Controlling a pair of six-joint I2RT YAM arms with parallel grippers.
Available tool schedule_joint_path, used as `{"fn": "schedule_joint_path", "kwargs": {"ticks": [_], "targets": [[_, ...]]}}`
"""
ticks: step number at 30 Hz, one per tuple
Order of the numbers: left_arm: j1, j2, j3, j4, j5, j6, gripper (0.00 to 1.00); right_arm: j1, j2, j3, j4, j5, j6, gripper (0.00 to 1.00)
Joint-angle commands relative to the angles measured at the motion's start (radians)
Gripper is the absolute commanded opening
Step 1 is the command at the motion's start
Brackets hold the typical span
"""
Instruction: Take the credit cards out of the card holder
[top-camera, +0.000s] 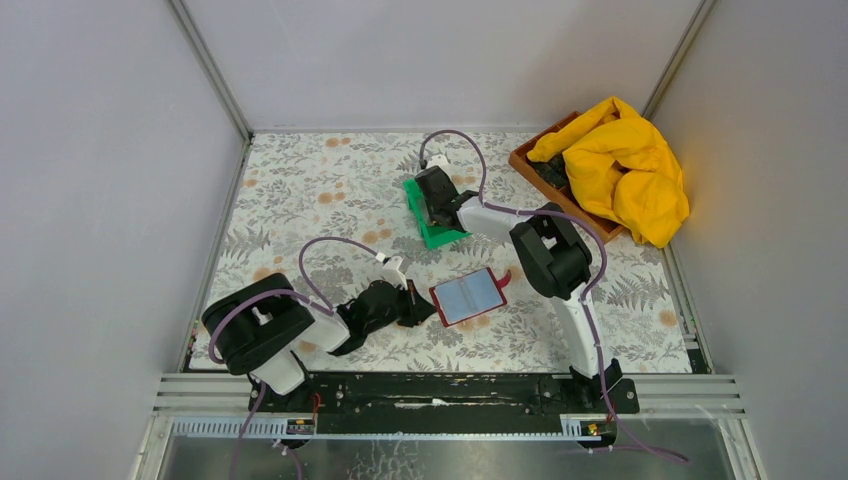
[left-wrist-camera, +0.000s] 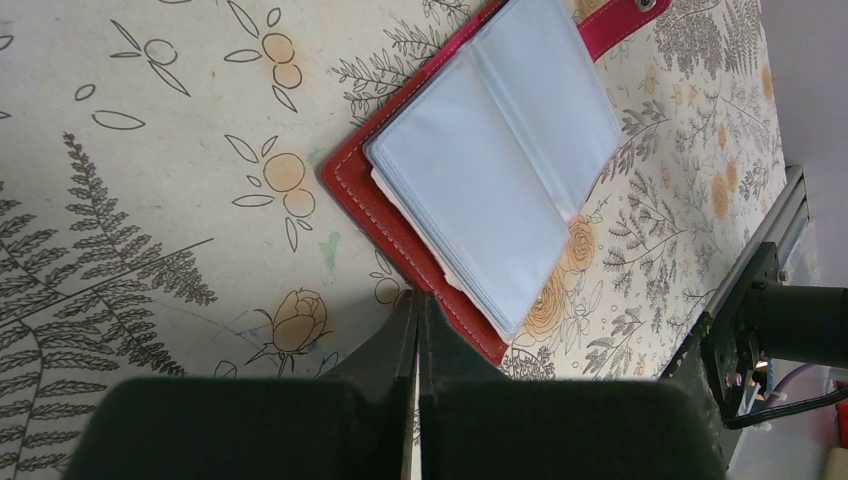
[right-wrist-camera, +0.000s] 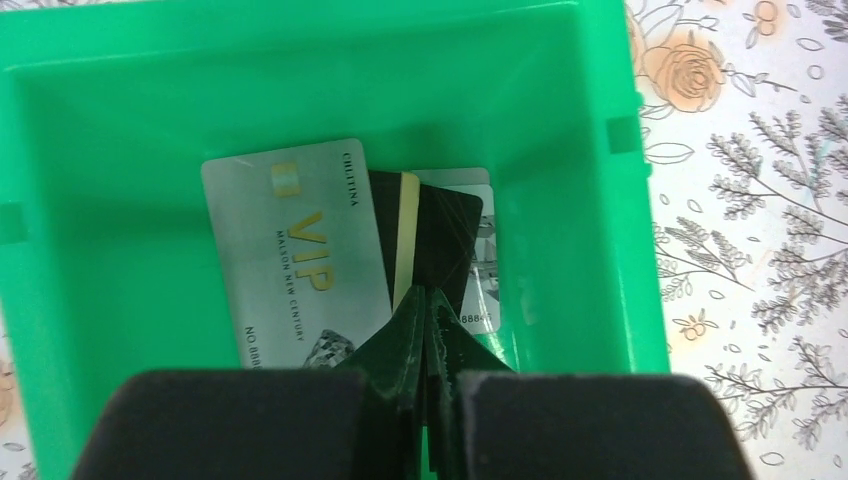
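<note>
My left gripper (left-wrist-camera: 418, 297) is pressed together with nothing between its fingers. Its tips sit low over the table (left-wrist-camera: 150, 120), right at the red edge of the card holder (left-wrist-camera: 350, 185); I cannot tell whether they touch it. The holder lies open and flat on the floral cloth between my two arms, its pale blue-grey sleeves (left-wrist-camera: 500, 160) facing up and its snap strap (left-wrist-camera: 615, 20) sticking out on the far side. The top sleeves look bare. My right gripper (right-wrist-camera: 428, 297) is also closed tight and empty, and it hangs inside the green bin (right-wrist-camera: 300, 80), which stands further back on the table, well apart from the holder. The cards (right-wrist-camera: 300, 250) lie on the bin's floor right under those fingertips: a silver one marked VIP on top at the left, with a gold-edged one and a black one (right-wrist-camera: 448, 235) overlapping beside it, and another pale card partly hidden beneath. A wooden tray (top-camera: 527, 160) with a yellow cloth (top-camera: 625, 165) sits at the far right corner.
</note>
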Motion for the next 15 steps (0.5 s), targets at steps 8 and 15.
{"fn": "schedule_joint_path", "kwargs": {"ticks": [8, 15], "targets": [[0.007, 0.007, -0.021, 0.007, 0.003, 0.005, 0.0, 0.006, -0.043, -0.013, 0.047, -0.085, 0.03, 0.0], [0.009, -0.009, -0.022, -0.001, 0.001, 0.004, 0.0, 0.006, -0.128, -0.076, 0.092, -0.053, 0.037, 0.0]]}}
